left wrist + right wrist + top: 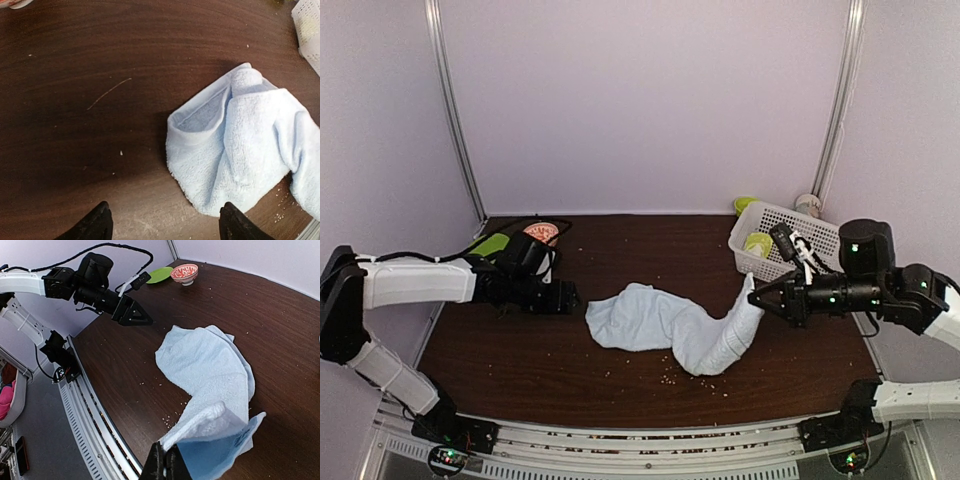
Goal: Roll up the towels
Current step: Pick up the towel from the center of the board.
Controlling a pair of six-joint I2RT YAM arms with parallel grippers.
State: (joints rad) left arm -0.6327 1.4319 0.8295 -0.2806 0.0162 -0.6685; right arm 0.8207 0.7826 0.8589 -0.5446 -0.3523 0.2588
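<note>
Beside the white basket (790, 211), right claw (753, 291) pinches the blue towel (660, 320); left claw (575, 297) gapes nearby.

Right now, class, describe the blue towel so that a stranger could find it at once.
Look at the dark wooden table; in its middle lies a crumpled pale blue towel. Its right end is lifted, pinched in the right gripper beside the white basket. It is the only cloth on the open tabletop.
</note>
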